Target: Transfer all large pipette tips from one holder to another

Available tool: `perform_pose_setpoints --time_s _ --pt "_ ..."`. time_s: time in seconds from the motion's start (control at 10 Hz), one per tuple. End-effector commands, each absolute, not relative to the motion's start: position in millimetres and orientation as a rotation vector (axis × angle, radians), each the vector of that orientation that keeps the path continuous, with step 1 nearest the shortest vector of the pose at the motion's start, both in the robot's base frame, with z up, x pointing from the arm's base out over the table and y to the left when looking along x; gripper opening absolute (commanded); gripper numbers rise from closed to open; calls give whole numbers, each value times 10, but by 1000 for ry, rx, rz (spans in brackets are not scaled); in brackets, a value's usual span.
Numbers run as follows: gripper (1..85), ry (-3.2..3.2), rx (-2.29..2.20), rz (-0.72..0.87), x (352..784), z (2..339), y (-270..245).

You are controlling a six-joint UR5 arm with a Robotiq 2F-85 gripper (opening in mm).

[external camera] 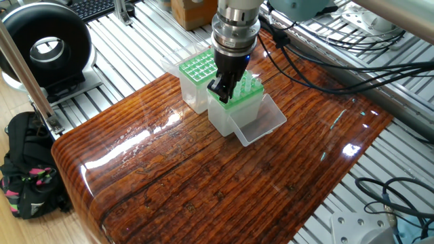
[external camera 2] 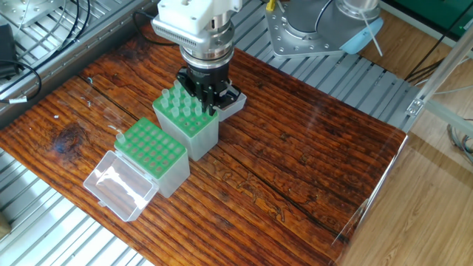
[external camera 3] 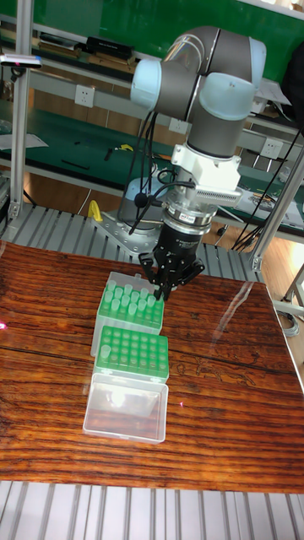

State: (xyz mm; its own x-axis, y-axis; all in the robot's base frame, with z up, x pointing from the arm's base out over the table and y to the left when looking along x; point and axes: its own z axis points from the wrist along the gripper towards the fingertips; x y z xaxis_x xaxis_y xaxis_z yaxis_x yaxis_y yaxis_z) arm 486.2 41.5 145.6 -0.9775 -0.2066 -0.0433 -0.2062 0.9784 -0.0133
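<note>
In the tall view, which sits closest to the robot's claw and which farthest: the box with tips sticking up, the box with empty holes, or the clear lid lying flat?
1. Box with tips, directly under the gripper.
2. Empty-hole box, next toward the camera.
3. Clear lid, nearest the camera, farthest from the gripper.

A glossy wooden tabletop [external camera: 203,169] is lying on ribbed aluminium framing [external camera: 129,47] — light is glaring off it — green workbench shelving [external camera 3: 76,135] sitting at twelve o'clock.

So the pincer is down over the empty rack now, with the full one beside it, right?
Not quite. In the tall fixed view the pincer is down over the rack that holds the tips; the empty rack is the one beside it, its holes bare.
</note>
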Motion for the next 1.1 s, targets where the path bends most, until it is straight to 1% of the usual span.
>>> perform_pose_setpoints --time_s 0.0,1.0 --pt "93 3081 -310 -4 4853 1530 435" --pt "93 3083 -312 21 4833 1752 456"
